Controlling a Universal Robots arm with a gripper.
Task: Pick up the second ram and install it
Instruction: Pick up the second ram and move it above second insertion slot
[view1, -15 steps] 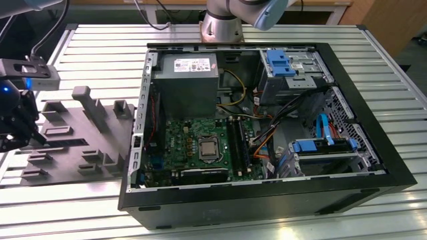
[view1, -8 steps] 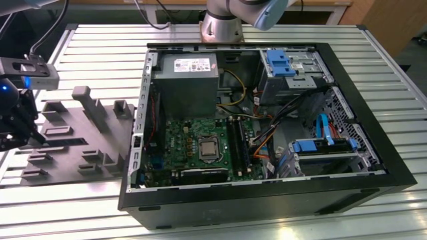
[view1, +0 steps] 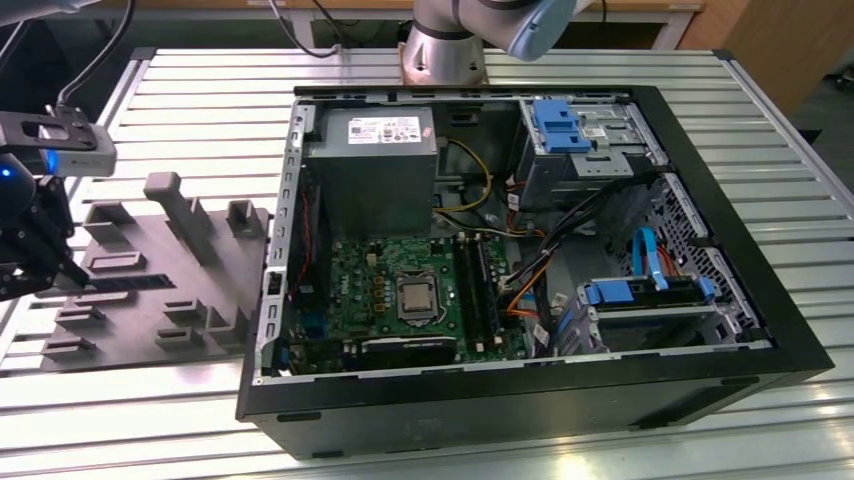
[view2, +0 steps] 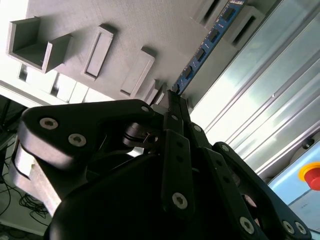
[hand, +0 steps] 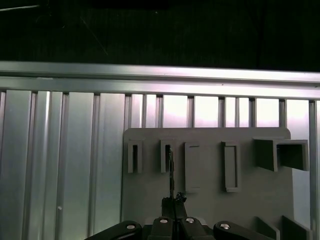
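We judge the step in hand to be the pick-up. The jaws are drawn narrow and pinch one end of the second ram (view2: 207, 46). In the second wrist view the fingers (view2: 176, 145) meet on the board's near end, and its chip-studded face runs away from them. In the first wrist view we see the same board edge-on as a thin dark line (hand: 171, 172) running from the jaws out above the grey holder (hand: 210, 210).

In the exterior view the board (view1: 127, 283) hangs over the near left part of that holder (view1: 200, 300). The holder rests on the slatted desk (view1: 200, 90) at the exterior view's left. The board is well apart from the open computer case (view1: 747, 330) and its green motherboard (view1: 380, 270).

The board has left its slot. Its far end hangs free above the holder (view2: 140, 30).

To do this well, we would keep the pinch square on the board's flat faces and near its end, as it looks now, so the thin card cannot pivot. The lift should go on straight up and without twist. Any dip could knock the far end against the holder's raised blocks. The grip is short and the card long, so we expect it to swing easily. A slow, even movement suits it best.
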